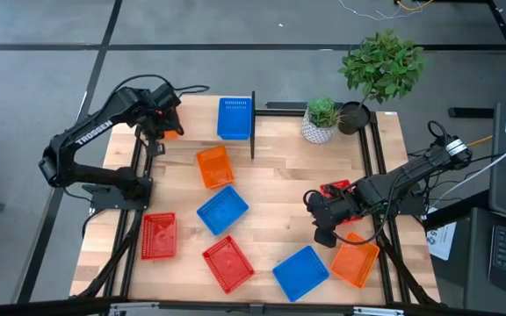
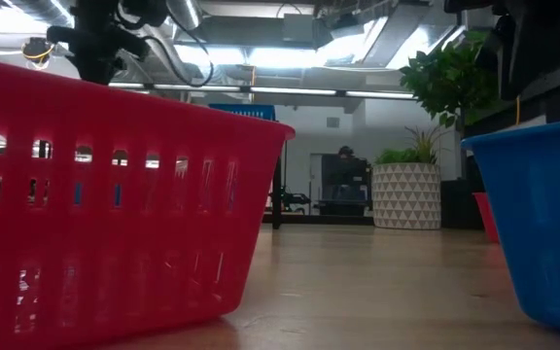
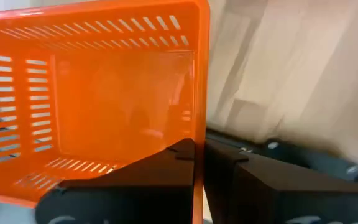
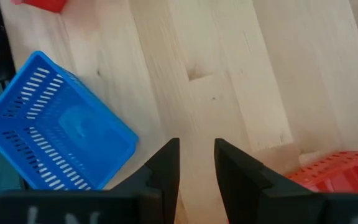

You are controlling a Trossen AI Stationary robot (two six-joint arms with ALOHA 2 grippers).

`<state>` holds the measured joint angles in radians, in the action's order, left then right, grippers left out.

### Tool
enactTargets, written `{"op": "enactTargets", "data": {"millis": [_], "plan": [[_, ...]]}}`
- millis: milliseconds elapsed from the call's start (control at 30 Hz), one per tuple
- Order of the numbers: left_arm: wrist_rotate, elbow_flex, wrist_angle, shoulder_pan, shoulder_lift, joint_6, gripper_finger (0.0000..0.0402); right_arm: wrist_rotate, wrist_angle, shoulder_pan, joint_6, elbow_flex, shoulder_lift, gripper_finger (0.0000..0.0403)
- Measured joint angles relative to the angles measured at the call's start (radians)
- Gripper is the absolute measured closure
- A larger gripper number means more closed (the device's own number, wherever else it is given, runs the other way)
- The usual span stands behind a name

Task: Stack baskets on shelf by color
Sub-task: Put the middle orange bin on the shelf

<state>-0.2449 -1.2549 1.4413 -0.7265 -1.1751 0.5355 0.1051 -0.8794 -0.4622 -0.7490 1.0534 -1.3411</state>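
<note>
Baskets lie scattered over my table (image 1: 271, 197), and from above I count most of them. My left hand (image 1: 167, 125) is at the far left corner, clamped on the wall of an orange basket (image 1: 172, 132) that mostly hides under it there. Only my left wrist view shows that grip plainly: the two dark fingers (image 3: 166, 174) pinch the orange basket's (image 3: 98, 106) thin wall between them.

One blue basket (image 1: 234, 118) sits on the shelf (image 1: 253, 123) at the far edge, left of the black upright. Near the middle of the table lie a second orange basket (image 1: 213, 165) and, just nearer, a second blue basket (image 1: 222, 210). Along the near left are two red baskets (image 1: 158, 235), the second one (image 1: 227, 263) to the right. A third blue basket (image 1: 301, 271) and a third orange basket (image 1: 355, 262) lie near right, touching.

My right hand (image 1: 323, 235) hangs over the table on the right, fingers a little apart and holding nothing; a third red basket (image 1: 335, 189) shows partly behind the arm. The right wrist view adds the bare wood under that hand (image 4: 196, 162), with the blue basket (image 4: 55, 134) to one side.

The low view shows a white patterned plant pot (image 2: 405, 195) far back, past a red basket (image 2: 105, 204) close up
</note>
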Motion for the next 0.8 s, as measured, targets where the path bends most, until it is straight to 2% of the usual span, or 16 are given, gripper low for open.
{"op": "enactTargets", "data": {"millis": [133, 233, 400, 800], "plan": [[-0.086, 0.0, -0.001, -0.01, 0.0, 0.089, 0.0401, 0.0, 0.0, 0.0, -0.002, 0.0, 0.0, 0.0304], [-0.087, 0.0, 0.006, -0.032, 0.0, 0.129, 0.0401, 0.0, 0.001, 0.0, -0.003, 0.0, 0.0, 0.0304], [-0.082, 0.0, 0.02, -0.059, 0.0, 0.098, 0.0398, 0.0, 0.0, 0.0, -0.003, 0.0, 0.0, 0.0304], [-0.11, 0.0, 0.017, -0.061, -0.001, 0.205, 0.0346, 0.0, 0.001, 0.0, -0.006, 0.0, 0.0, 0.0304]]}}
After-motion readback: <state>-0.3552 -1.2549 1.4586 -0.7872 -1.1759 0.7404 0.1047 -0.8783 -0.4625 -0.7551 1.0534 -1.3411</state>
